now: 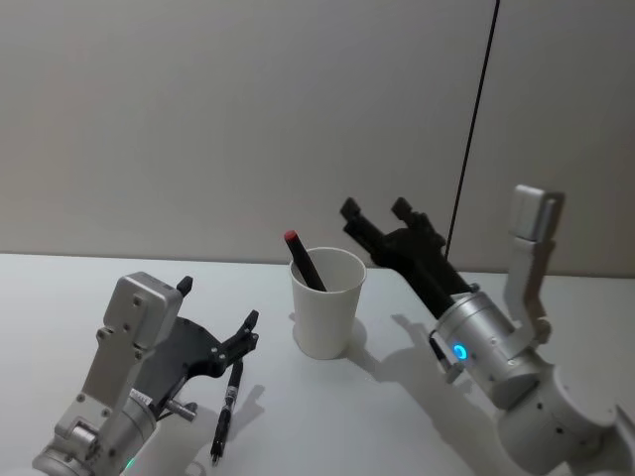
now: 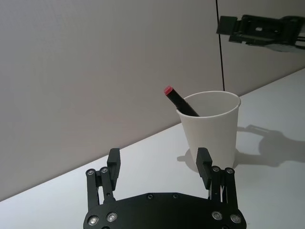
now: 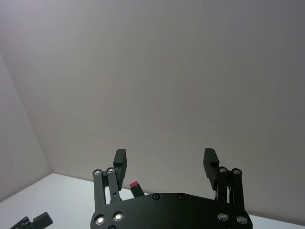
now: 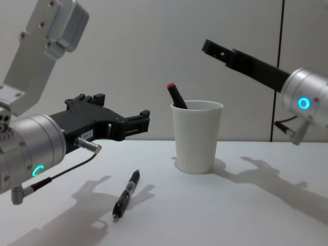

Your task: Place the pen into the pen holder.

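Note:
The pen holder [image 1: 327,302], a white paper cup, stands upright mid-table, also seen as the pen holder [image 4: 197,136] and the pen holder [image 2: 209,129]. A black pen with a red cap [image 1: 306,263] leans inside it, its cap above the rim [image 4: 177,96] [image 2: 178,100] [image 3: 134,184]. A second black pen [image 1: 226,407] lies flat on the table [image 4: 127,195], below my left gripper [image 1: 218,302]. That gripper [image 2: 158,160] is open and empty, left of the cup. My right gripper [image 1: 375,210] hovers open and empty above and right of the cup [image 3: 166,160] [image 4: 210,47].
The white table [image 1: 397,436] meets a plain grey wall [image 1: 248,119] behind the cup. A thin dark vertical seam [image 1: 476,119] runs down the wall at the right. Bare tabletop lies in front of the cup.

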